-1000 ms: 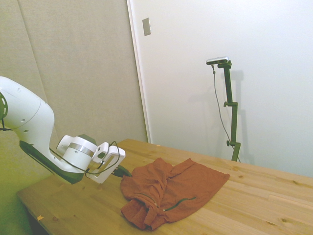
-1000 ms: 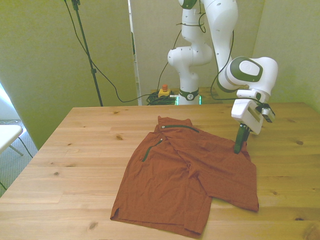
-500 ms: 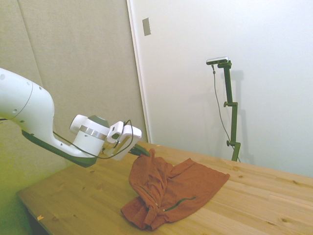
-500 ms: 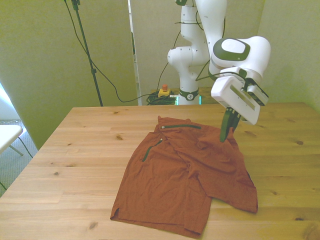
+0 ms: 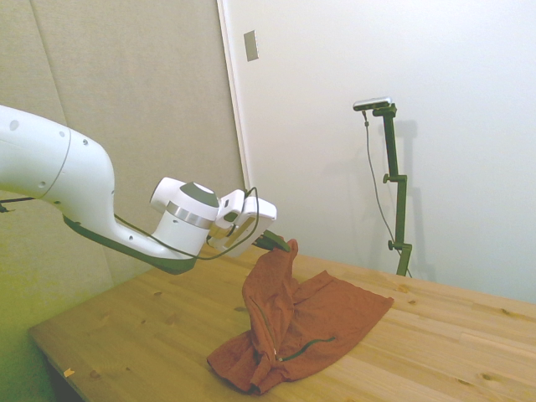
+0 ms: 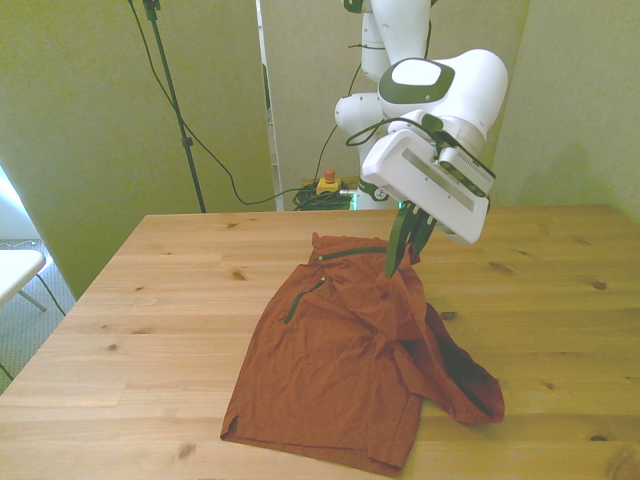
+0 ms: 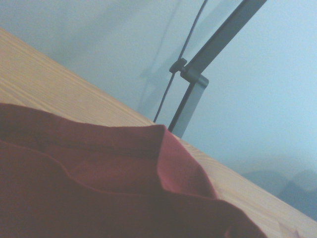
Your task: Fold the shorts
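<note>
While most of the shorts lie spread on the surface, near hem flat toward the camera in the front view, one edge on the front view's right is lifted clear. Claw is pinching that edge, fingers pressed together on the cloth, fabric hanging in a peak under it. Side view agrees: claw well above the wood, shorts draped down from it. Wrist view shows red cloth close up, with the table, a dark stand and the wall behind.

Progress, my read: fold just begun. Edge is up but not carried over; nothing laid down yet. Left to do: take it across, drop it, flatten.

Surface is pale knotty wood, otherwise bare. Behind: plain walls, cables, a small yellow box with a red button by the robot's base.
</note>
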`<control>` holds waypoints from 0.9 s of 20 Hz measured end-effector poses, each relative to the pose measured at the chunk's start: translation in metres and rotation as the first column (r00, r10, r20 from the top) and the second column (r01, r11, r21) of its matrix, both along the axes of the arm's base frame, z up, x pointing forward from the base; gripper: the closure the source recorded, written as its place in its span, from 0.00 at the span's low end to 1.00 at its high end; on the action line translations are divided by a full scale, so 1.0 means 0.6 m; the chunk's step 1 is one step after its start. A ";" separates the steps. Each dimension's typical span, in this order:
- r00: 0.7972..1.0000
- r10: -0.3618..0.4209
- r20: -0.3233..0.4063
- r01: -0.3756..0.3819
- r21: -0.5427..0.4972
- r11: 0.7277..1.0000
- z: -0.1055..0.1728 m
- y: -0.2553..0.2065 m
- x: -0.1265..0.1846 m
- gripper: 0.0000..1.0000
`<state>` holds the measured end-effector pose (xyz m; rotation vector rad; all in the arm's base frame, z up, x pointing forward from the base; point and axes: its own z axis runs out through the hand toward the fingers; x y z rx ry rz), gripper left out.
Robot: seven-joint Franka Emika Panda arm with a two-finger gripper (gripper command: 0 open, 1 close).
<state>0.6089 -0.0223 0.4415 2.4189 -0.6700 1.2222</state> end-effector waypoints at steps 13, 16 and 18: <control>0.988 -0.155 0.009 0.155 -0.020 0.988 -0.001 -0.198 0.082 0.00; 0.979 -0.204 0.002 0.204 -0.003 0.979 -0.009 -0.254 0.092 0.00; 0.975 -0.221 0.004 0.221 0.006 0.975 -0.006 -0.279 0.096 0.00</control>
